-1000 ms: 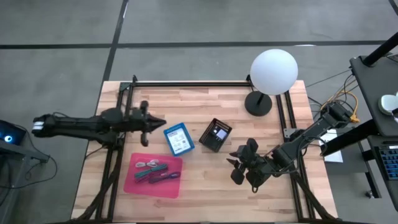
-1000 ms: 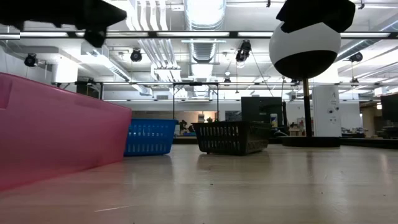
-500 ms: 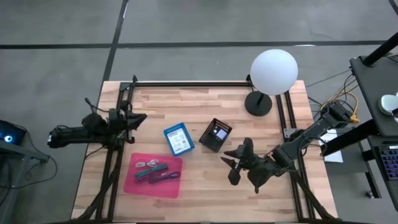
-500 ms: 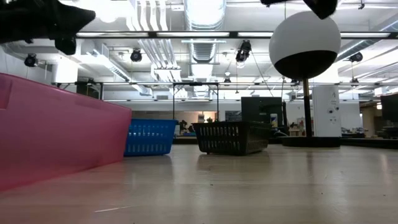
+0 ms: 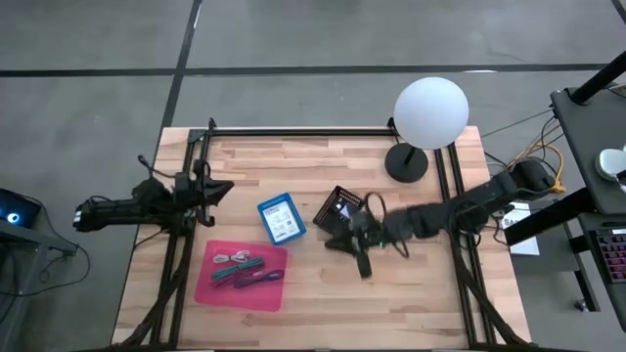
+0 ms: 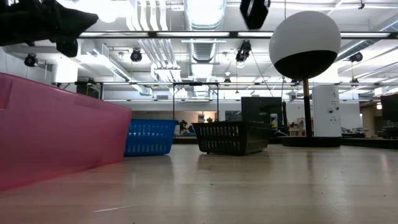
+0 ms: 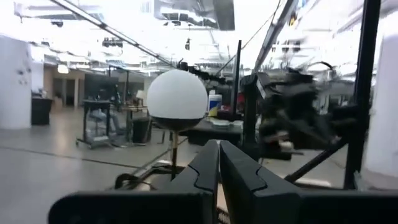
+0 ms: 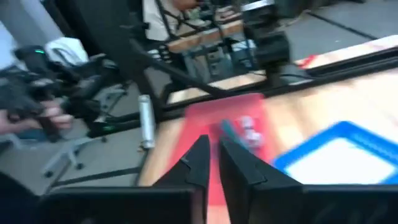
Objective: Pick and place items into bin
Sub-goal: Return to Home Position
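The items, white, teal and purple bundled cables, lie in a shallow pink tray (image 5: 210, 286), and they also show in the right wrist view (image 8: 244, 129). My left gripper (image 5: 223, 188) hovers shut over the table's left part, far of the tray, its fingers together in its own view (image 7: 219, 167). My right gripper (image 5: 337, 244) hangs shut and empty just near of the black bin (image 5: 339, 211), pointing toward the tray (image 8: 211, 155). A blue bin (image 5: 281, 218) stands between the tray and the black bin.
A white globe lamp (image 5: 430, 112) on a dark foot (image 5: 406, 162) stands at the table's far right. Black frame rails (image 5: 293, 131) run along the far edge and both sides. Bare wood lies near of the bins. A person's hand (image 8: 43, 115) shows beyond the table.
My left arm has drawn back toward the table's left edge, away from the blue bin. My right arm has stretched out and swung its gripper from the near right part of the table toward the left and far side, up beside the black bin. The items and bins have stayed put.
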Motion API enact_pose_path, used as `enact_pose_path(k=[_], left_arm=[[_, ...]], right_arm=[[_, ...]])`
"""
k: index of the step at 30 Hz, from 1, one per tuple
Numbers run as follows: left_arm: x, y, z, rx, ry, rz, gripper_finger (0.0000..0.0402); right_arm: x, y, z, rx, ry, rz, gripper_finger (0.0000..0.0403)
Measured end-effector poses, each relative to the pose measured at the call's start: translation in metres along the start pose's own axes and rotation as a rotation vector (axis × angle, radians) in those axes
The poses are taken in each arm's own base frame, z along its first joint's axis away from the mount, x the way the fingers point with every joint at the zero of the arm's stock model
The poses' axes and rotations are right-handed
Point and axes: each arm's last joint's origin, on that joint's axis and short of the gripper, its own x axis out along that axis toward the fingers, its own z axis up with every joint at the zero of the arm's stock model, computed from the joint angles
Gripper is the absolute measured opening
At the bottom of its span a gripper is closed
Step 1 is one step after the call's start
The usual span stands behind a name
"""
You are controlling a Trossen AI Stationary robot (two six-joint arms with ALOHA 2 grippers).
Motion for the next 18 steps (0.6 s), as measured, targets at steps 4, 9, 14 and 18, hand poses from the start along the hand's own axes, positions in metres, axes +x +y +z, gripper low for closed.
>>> enact_pose_path(k=[4, 9, 14, 18], left_arm=[[-0.003, 0.001, 0.002, 0.060, -0.028, 0.000, 0.0000], [-0.002, 0.000, 0.003, 0.066, -0.024, 0.000, 0.0000], [-0.002, 0.001, -0.002, 0.071, 0.003, 0.000, 0.0000], [-0.002, 0.001, -0.003, 0.071, 0.009, 0.000, 0.0000]], right_arm=[[-0.025, -0.039, 0.003, -0.037, -0.024, -0.078, 0.0010], [-0.081, -0.062, -0.004, -0.087, -0.102, -0.161, 0.0009], [-0.135, -0.072, -0.031, -0.079, -0.200, -0.193, 0.0008], [-0.164, -0.079, -0.057, -0.099, -0.253, -0.134, 0.0008]])
